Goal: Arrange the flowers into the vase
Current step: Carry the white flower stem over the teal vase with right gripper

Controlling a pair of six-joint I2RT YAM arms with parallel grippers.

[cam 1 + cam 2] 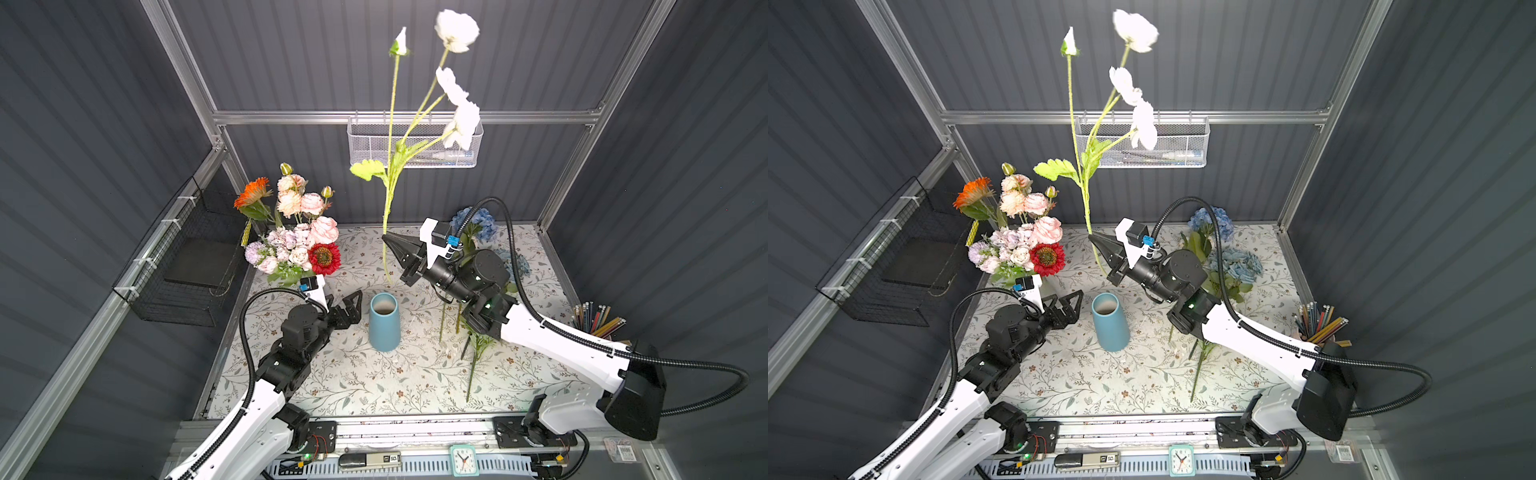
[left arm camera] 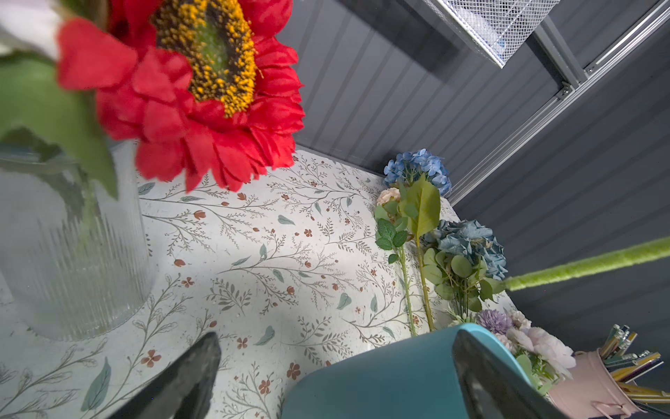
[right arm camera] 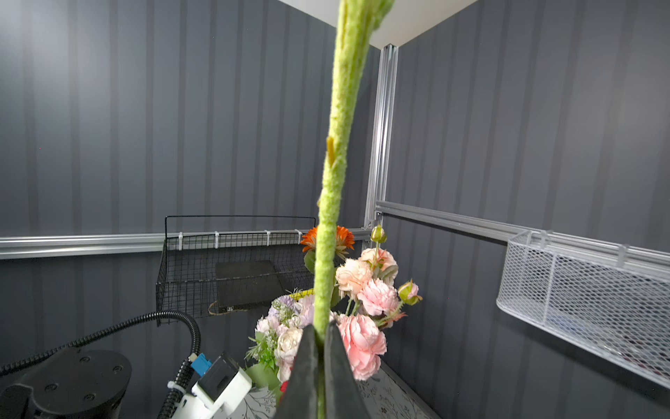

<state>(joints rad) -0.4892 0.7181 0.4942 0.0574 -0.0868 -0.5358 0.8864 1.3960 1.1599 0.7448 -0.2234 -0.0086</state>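
Currently the white spray is hanging upright in the air, its lower end near the mouth of the blue vase but not yet in it, because the right gripper is pinching the fuzzy green stem low down, jaws closed tight on it, leaving the tip free for lowering, I would judge. It is carrying three open white blooms and one bud. The vase is standing empty in the middle, and the left gripper is waiting just beside it with jaws spread wide, holding nothing, probably to steady it; whether it is touching I cannot tell. Off to the right, under the right arm, more flowers are lying flat awaiting their turn, two blue hydrangeas among them. At the back left a glass vase is already holding a full bouquet, one red daisy and one orange daisy showing.
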